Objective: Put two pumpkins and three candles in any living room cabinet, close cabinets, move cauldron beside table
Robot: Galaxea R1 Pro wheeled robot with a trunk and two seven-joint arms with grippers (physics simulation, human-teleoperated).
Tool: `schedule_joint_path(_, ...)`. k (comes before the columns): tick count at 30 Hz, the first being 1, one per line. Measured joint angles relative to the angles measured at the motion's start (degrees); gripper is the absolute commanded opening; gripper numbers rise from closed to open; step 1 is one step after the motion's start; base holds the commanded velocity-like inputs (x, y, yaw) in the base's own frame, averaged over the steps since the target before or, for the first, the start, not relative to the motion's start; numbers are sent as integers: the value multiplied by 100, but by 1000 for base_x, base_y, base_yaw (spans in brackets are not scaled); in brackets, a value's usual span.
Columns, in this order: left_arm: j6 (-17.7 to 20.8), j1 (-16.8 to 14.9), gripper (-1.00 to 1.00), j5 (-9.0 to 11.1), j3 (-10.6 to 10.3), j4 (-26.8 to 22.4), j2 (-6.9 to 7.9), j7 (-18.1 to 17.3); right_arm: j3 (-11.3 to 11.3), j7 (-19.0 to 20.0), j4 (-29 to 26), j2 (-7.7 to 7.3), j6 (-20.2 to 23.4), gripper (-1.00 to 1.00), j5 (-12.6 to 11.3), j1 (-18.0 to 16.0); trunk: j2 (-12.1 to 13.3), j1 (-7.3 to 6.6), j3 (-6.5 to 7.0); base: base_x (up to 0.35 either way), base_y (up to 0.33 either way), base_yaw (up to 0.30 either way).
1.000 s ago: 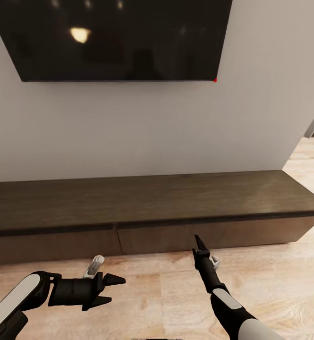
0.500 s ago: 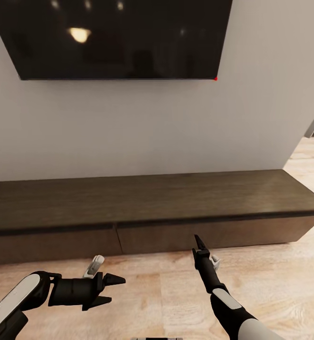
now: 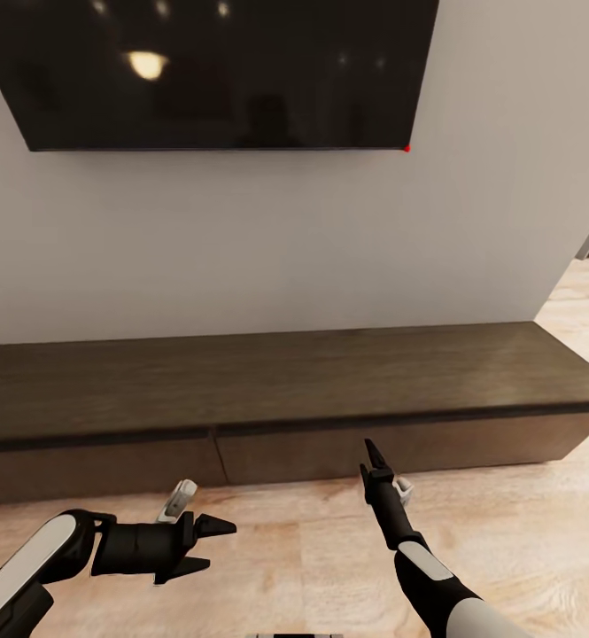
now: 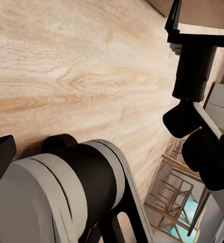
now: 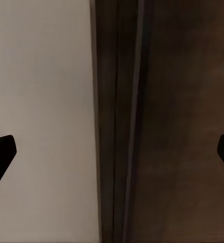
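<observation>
Plain pale grey wall [image 3: 267,239] across the head view, with a large black glossy wall screen [image 3: 214,71] hung high on it and a small red dot at its lower right corner. Below, flush to the wall — the long low dark brown wooden cabinet [image 3: 285,377], running nearly the full width, bare top, two handle-less drawer fronts meeting at a thin vertical seam left of centre, both pushed in flush. Light wood-plank floor [image 3: 303,549] in front, reaching past the cabinet's right end.

Left tool [image 3: 213,541] low over the floor near the left front of the cabinet, lying sideways and pointing right, black fingers spread apart with nothing between them. Right tool [image 3: 370,454] raised on its black-and-white arm, pointing at the right drawer front, just short of it; edge-on here, but in the right wrist view both black fingertips [image 5: 1,152] sit at opposite sides, wide apart, framing the cabinet's dark top edge against the pale wall. In the left wrist view: floor planks, and the right arm's black links [image 4: 195,66] standing above them.
</observation>
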Motion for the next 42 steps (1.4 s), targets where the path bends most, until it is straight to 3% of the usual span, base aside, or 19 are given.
schedule_joint_path(27, 0, 1, 100, -4, 27, 0, -2, 1, 0, 0, 9, -10, 0, 100, 14, 0, 0, 1, 0, 72, -43, 0)
schedule_joint_path(38, 0, 0, 100, 0, 30, -1, -3, 1, 0, 0, 9, -11, 0, 100, 16, 0, -440, 242, -197, 0, 0, 0)
schedule_joint_path(42, 0, 0, 100, 3, 29, -1, -2, 1, 0, 0, 9, -11, 0, 100, 18, 0, -441, 243, -198, 0, 0, 0)
